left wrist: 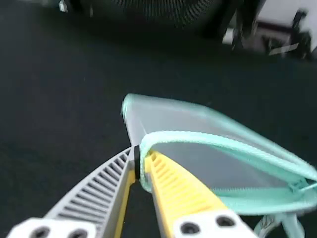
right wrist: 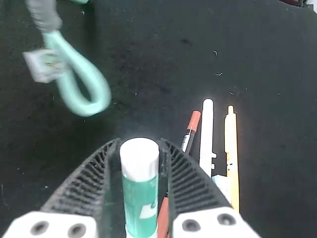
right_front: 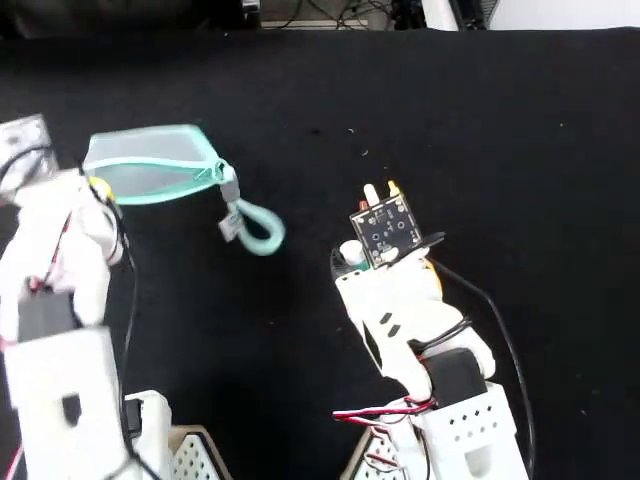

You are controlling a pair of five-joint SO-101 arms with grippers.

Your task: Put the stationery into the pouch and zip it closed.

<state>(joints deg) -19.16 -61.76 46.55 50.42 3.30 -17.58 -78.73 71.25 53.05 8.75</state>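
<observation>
Right wrist view: right gripper (right wrist: 139,146) clamps a glue stick (right wrist: 140,191); three pens (right wrist: 207,131) lie on the desk (right wrist: 148,54). Left gripper (left wrist: 138,157) pinches the unzipped pouch (left wrist: 208,129) rim. Early stage: loading and zipping remain.

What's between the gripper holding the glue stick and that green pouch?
Just the teal strap loop attached to the pouch, hanging above the black table. The high view shows it between the pouch and the right gripper holding the glue stick.
</observation>
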